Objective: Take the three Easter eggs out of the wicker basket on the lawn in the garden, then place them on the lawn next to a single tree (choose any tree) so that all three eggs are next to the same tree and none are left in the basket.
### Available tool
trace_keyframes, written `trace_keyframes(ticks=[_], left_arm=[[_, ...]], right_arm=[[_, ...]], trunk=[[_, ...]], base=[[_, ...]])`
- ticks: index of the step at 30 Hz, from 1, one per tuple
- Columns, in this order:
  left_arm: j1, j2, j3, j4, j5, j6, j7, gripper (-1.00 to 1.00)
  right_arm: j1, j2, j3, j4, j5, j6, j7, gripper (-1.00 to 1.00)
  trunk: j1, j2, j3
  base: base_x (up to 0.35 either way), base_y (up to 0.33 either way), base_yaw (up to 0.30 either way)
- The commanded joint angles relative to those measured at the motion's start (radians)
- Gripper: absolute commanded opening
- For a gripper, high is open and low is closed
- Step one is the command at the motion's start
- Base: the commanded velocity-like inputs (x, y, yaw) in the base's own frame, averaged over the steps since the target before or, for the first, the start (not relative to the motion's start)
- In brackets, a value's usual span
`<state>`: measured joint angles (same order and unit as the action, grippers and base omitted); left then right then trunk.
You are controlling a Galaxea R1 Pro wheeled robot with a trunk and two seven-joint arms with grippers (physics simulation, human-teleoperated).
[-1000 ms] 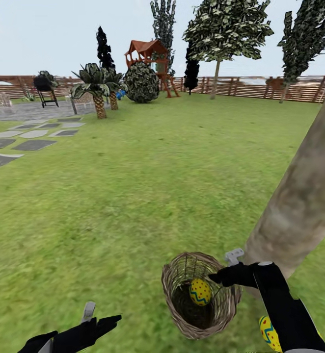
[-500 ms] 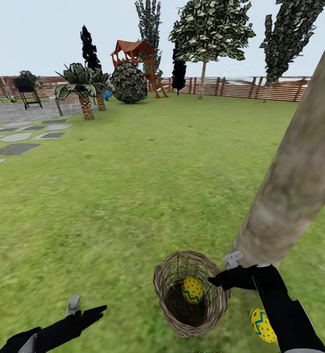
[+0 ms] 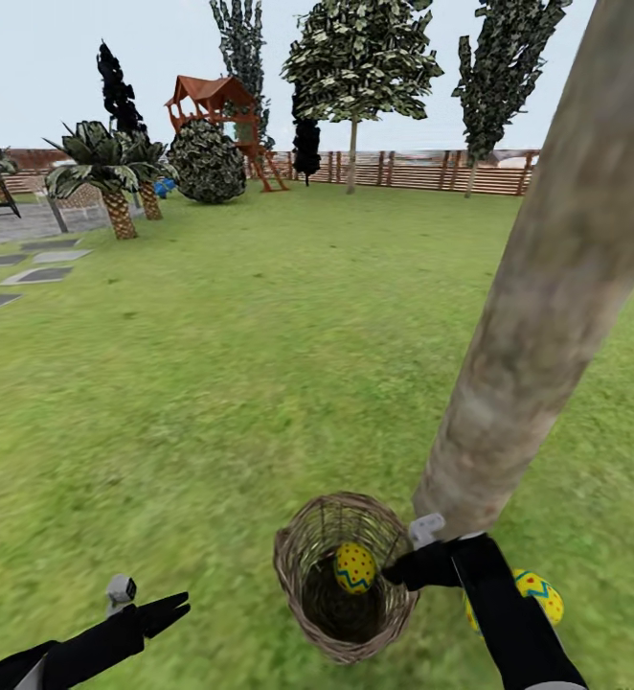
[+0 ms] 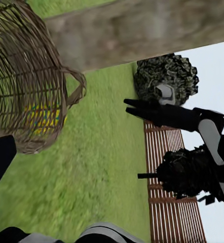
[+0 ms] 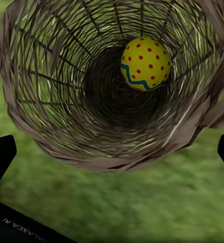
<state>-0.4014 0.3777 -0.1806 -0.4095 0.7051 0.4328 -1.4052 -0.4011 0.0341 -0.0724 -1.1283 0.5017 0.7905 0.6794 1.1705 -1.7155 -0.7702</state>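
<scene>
The wicker basket [image 3: 309, 585] lies tilted on the lawn [image 3: 260, 383] at the foot of the thick tree [image 3: 537, 297]. One yellow dotted Easter egg [image 3: 354, 567] rests inside it. Two more eggs lie on the grass beside the trunk, partly behind my right arm. My right gripper [image 3: 408, 556] is open at the basket's rim on the tree side. In the right wrist view its fingers [image 5: 0, 157] stand wide apart before the basket [image 5: 56, 126], with the egg [image 5: 145, 63] deep inside. My left gripper [image 3: 149, 599] hovers open over grass, left of the basket [image 4: 26, 86].
Grey paving slabs [image 3: 30, 273] lie far left. Short palms [image 3: 111, 177], a round bush [image 3: 207, 163] and a red play tower [image 3: 216, 101] stand at the back, before the brown slatted fence [image 3: 422, 171]. Thin-trunked trees [image 3: 355, 67] line the fence. Wide grass stretches ahead.
The whole view has swung to the right, so the camera moved. The egg on the grass is now mostly hidden behind my right arm, and another shows on the arm's right side. Both grippers keep their places by the basket.
</scene>
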Motion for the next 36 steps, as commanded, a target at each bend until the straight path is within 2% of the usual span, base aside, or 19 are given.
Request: trace_keyframes(ticks=[1, 11, 15, 18, 19, 20, 21, 23, 24, 27, 30, 33, 36], left_arm=[[-0.001, 0.000, -0.007, 0.000, 0.008, 0.011, -0.002, 1.00], [-0.001, -0.005, -0.009, 0.001, 0.007, 0.011, 0.003, 1.00], [-0.001, -0.007, -0.008, 0.000, 0.007, 0.011, 0.005, 1.00], [-0.001, -0.011, -0.008, 0.001, 0.007, 0.012, 0.006, 1.00], [-0.001, -0.011, -0.008, 0.001, 0.007, 0.011, 0.004, 1.00], [-0.001, -0.011, -0.009, 0.002, 0.007, 0.011, 0.001, 1.00], [-0.001, -0.011, -0.009, 0.002, 0.007, 0.011, 0.000, 1.00], [-0.001, -0.011, -0.009, 0.002, 0.008, 0.011, -0.002, 1.00], [-0.001, -0.011, -0.009, 0.003, 0.008, 0.011, -0.003, 1.00], [-0.001, -0.011, -0.010, 0.003, 0.009, 0.011, -0.003, 1.00], [-0.001, -0.013, -0.010, 0.004, 0.010, 0.011, -0.003, 1.00], [-0.001, -0.014, -0.010, 0.004, 0.010, 0.011, -0.003, 1.00], [-0.001, -0.015, -0.011, 0.004, 0.010, 0.011, -0.002, 1.00]], right_arm=[[-0.001, 0.002, 0.005, 0.002, 0.010, 0.001, 0.008, 1.00], [-0.001, 0.001, 0.015, -0.005, 0.009, -0.001, 0.007, 1.00], [-0.001, 0.003, 0.031, -0.010, 0.009, -0.001, 0.008, 1.00], [-0.001, 0.019, 0.073, -0.048, 0.011, 0.008, 0.005, 1.00], [-0.002, 0.032, 0.127, -0.063, 0.014, 0.016, -0.005, 1.00], [-0.005, 0.040, 0.169, -0.066, 0.014, 0.030, -0.030, 1.00], [-0.008, 0.045, 0.191, -0.067, 0.012, 0.044, -0.053, 1.00], [-0.024, 0.062, 0.222, -0.067, 0.007, 0.091, -0.109, 1.00], [-0.051, 0.077, 0.232, -0.061, 0.005, 0.121, -0.130, 1.00], [-0.092, 0.091, 0.236, -0.011, 0.000, 0.139, -0.146, 1.00], [-0.144, 0.098, 0.237, 0.098, -0.002, 0.143, -0.153, 1.00], [-0.160, 0.099, 0.236, 0.124, -0.001, 0.143, -0.156, 1.00], [-0.165, 0.099, 0.234, 0.127, -0.002, 0.140, -0.213, 1.00]], trunk=[[0.000, 0.000, -0.001], [0.000, 0.000, -0.001], [0.000, 0.000, -0.001], [0.000, 0.000, -0.001], [0.000, 0.000, -0.001], [0.000, 0.000, -0.001], [0.000, 0.000, -0.001], [0.000, 0.000, -0.001], [0.004, -0.007, -0.004], [0.015, -0.028, -0.013], [0.027, -0.049, -0.023], [0.038, -0.070, -0.032], [0.050, -0.091, -0.042]], base=[[0.058, 0.045, -0.066], [0.011, 0.008, -0.012], [0.005, 0.018, 0.000], [0.106, 0.220, 0.000], [0.049, 0.101, 0.000], [0.025, 0.052, 0.000], [0.016, 0.033, 0.000], [0.008, 0.016, 0.000], [0.002, 0.004, 0.000], [0.001, 0.002, 0.000], [0.000, 0.000, 0.000], [0.000, 0.000, 0.000], [0.000, 0.000, 0.000]])
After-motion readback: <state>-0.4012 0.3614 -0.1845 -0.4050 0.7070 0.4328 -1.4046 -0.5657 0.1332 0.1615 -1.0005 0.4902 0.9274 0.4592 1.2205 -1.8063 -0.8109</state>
